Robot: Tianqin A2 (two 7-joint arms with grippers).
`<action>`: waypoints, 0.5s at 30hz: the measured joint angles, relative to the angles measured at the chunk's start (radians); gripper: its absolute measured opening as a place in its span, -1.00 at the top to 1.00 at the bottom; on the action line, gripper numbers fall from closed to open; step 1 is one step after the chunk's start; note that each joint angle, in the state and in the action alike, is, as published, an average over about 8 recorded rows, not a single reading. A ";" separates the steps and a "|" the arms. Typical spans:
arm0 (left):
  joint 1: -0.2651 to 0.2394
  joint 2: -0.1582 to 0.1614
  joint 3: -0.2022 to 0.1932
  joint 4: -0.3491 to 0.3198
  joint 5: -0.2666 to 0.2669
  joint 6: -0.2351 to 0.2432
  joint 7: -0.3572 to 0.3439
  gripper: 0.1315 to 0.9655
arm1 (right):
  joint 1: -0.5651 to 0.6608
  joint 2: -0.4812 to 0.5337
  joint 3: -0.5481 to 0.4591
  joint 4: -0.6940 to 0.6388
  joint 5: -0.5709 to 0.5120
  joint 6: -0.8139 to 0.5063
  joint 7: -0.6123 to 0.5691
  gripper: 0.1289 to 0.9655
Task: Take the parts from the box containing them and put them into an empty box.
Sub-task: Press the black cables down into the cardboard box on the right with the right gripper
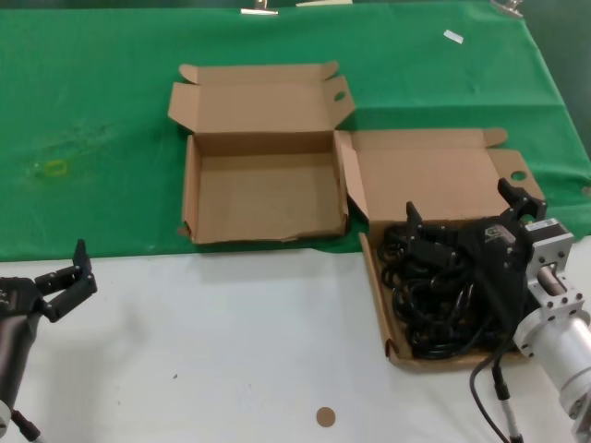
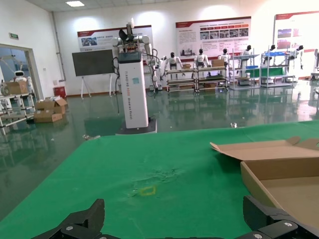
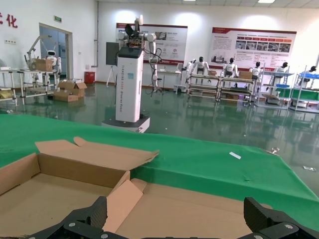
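R tool (image 1: pixel 466 214) over half-hidden cables (image 1: pixel 434 305)

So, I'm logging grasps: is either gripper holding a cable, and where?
Nothing is held. The right gripper hangs open over the cables; the left gripper is open and empty, off to the side.

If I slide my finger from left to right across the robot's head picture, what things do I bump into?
Left hand, open → empty box → box with the cables → black cables inside it → right hand, open, over the cables.
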 joint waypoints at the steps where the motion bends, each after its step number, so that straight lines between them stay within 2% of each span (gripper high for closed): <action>1: 0.000 0.000 0.000 0.000 0.000 0.000 0.000 -1.00 | 0.000 0.000 0.000 0.000 0.000 0.000 0.000 -1.00; 15: 0.000 0.000 0.000 0.000 0.000 0.000 0.000 -1.00 | 0.000 0.000 0.000 0.000 0.000 0.000 0.000 -1.00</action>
